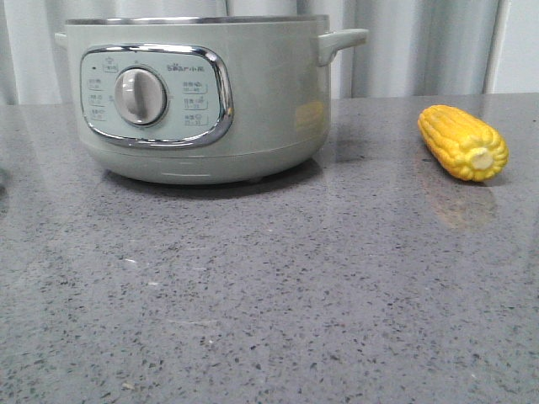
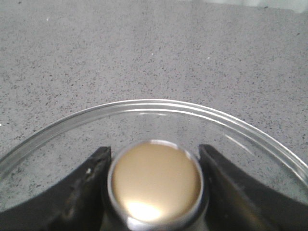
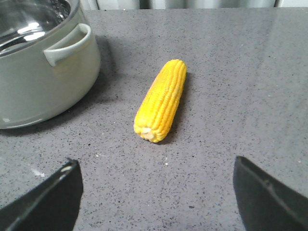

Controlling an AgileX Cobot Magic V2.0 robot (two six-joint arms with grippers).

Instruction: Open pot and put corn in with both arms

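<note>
A: Left gripper clamps lid knob. Pot open?
B: Yes. Right gripper spread wide; corn ahead, centred between jaws. Descend straight, grip mid-cob.

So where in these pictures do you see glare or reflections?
Front view: the glossy grey speckled countertop mirrors the short yellow corn cob faintly. Left wrist view: a bright spot sits on the round golden knob of the clear glass lid. Right wrist view: highlights gleam inside the pale grey-green pot.
</note>
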